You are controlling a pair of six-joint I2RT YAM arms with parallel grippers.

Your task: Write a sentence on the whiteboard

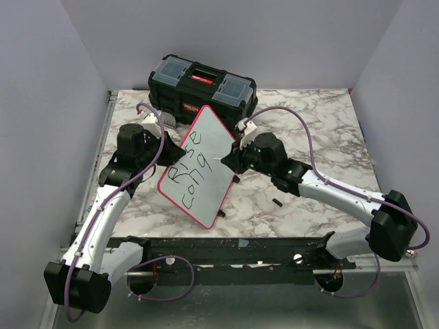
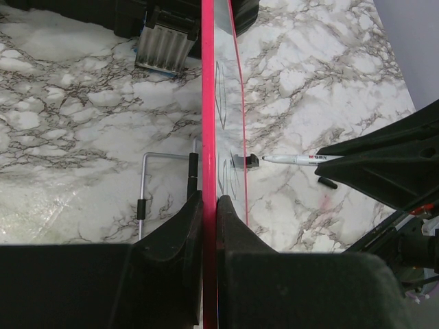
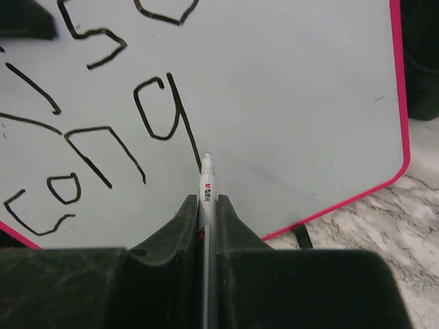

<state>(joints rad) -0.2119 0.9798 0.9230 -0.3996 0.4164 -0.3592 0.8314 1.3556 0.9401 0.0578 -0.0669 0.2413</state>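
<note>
Mid-table, left end effector (image 2: pixel 208 205) grips pink-rimmed whiteboard (image 1: pixel 215 137) (lettered); right end effector (image 3: pixel 208 202) grips marker (image 3: pixel 206 175).

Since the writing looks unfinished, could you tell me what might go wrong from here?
1. The left gripper pinches the whiteboard by one edge only, standing tilted; pen pressure could swing or slip it.
2. The marker, held by the right gripper, has its tip held off the board; a skewed stroke could cross finished letters of the sentence.
</note>
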